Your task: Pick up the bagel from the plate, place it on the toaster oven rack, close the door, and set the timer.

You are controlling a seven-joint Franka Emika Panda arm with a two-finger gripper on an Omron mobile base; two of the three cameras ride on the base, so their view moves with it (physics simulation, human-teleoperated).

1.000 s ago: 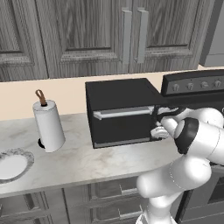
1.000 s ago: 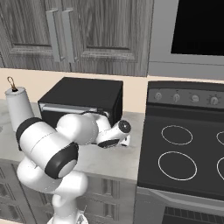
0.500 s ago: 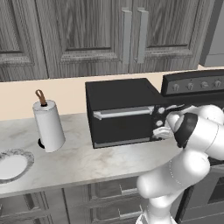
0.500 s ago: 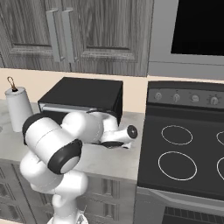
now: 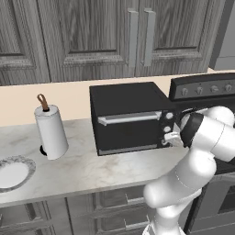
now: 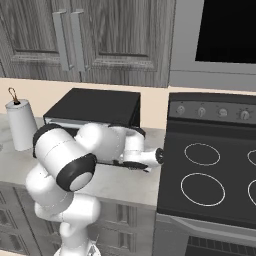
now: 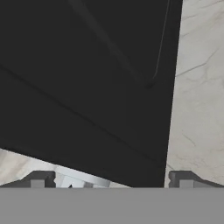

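The black toaster oven (image 5: 128, 98) stands on the counter with its door (image 5: 128, 135) shut and the silver bar handle (image 5: 131, 118) across the top. The rack is hidden behind the door and the bagel is out of view. At the far left, the white plate (image 5: 11, 173) shows a bare centre. My gripper (image 5: 171, 137) hangs at the oven's right front, beside the column of knobs (image 5: 166, 130). In the hand view my gripper (image 7: 113, 179) is open, its dark fingertips (image 7: 41, 178) far apart and holding nothing. The oven's black face (image 7: 87, 87) fills the space ahead.
A paper towel roll (image 5: 51, 132) stands left of the oven. The stove (image 6: 215, 165) with its burner rings adjoins the counter on the right. Bare marble counter (image 5: 87, 167) lies in front of the oven. Grey cabinets (image 5: 92, 36) hang above.
The jaws have spread to full width. The hand has drifted slightly right, away from the oven's knob panel. The oven door stays shut.
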